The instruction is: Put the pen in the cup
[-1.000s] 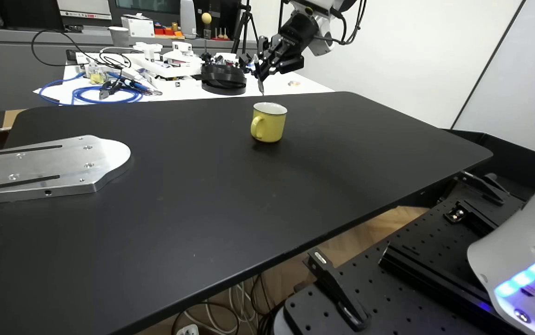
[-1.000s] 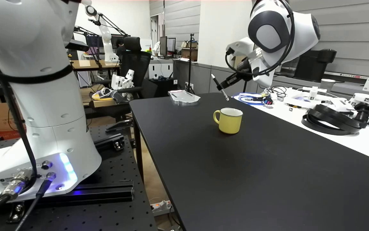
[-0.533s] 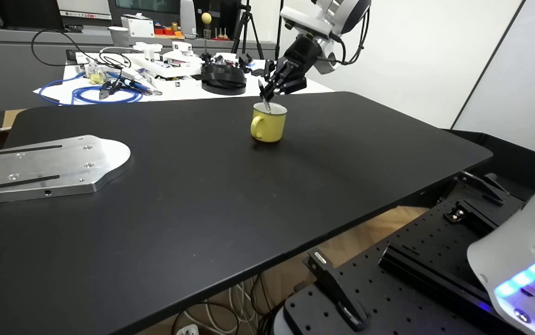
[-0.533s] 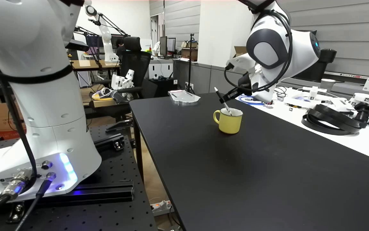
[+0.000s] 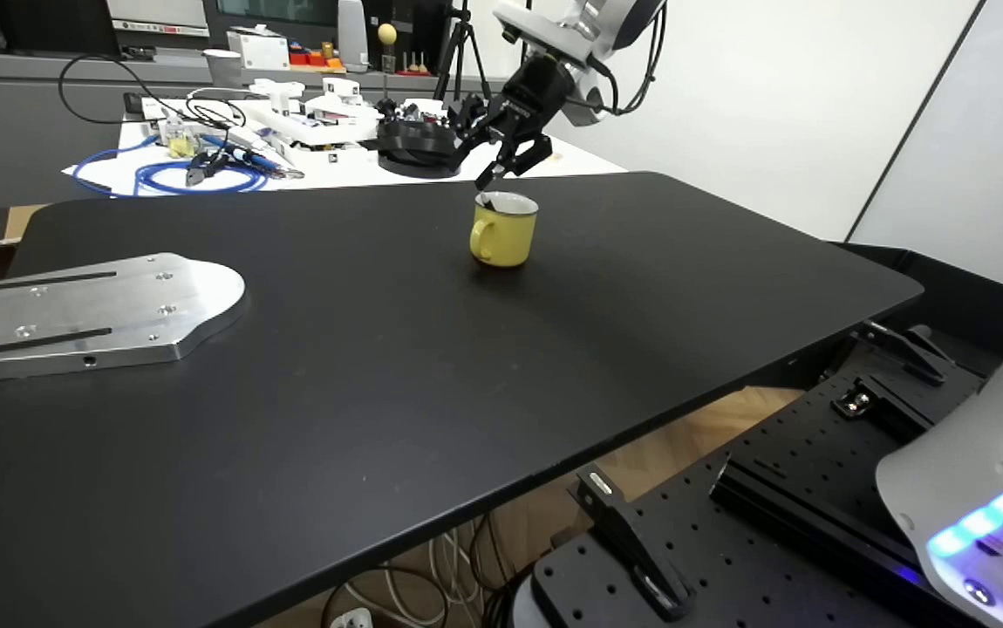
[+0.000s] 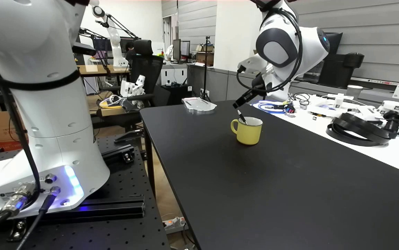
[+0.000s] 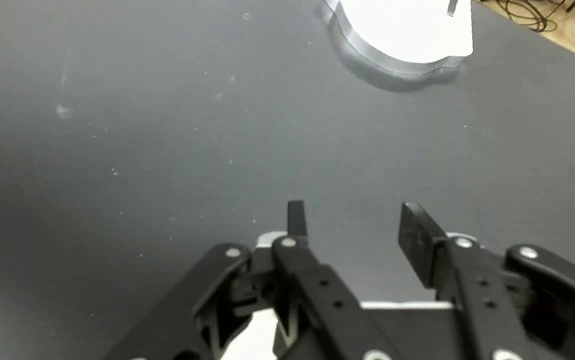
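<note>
The yellow cup (image 5: 503, 237) stands upright on the black table, and it also shows in an exterior view (image 6: 249, 133). The pen (image 6: 242, 117) leans inside the cup with its dark end sticking up over the rim on the handle side. Only a short dark piece of the pen (image 5: 488, 204) shows in an exterior view. The rest is hidden by the cup wall. My gripper (image 6: 235, 105) is just above the pen's upper end, apart from it. In the wrist view the gripper (image 7: 351, 215) has its fingers apart with nothing between them. Neither pen nor cup can be made out there.
A silver metal plate (image 5: 100, 310) lies at one end of the black table (image 5: 362, 436). A white table (image 5: 580, 161) behind holds cables, white parts and a black round object (image 5: 419, 148). The robot's base (image 6: 57, 152) stands beside the black table.
The gripper came down with the pen into the cup, then opened and let it go. The pen now sits lower in the cup. The gripper has drawn back slightly toward the plate's side.
</note>
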Controlling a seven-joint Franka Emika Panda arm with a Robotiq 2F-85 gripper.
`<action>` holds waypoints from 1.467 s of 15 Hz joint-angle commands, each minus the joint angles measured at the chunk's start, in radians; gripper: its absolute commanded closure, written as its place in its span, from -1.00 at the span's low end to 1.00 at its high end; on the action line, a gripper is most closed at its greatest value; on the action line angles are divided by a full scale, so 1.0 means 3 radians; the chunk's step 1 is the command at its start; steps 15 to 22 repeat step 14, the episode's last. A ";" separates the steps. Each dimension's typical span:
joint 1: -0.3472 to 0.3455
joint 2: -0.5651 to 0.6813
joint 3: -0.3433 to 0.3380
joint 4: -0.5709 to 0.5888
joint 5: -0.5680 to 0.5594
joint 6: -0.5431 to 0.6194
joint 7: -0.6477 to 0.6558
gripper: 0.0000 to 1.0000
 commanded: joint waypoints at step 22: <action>0.0126 -0.0462 0.0056 -0.0015 -0.0012 -0.0013 -0.0006 -1.00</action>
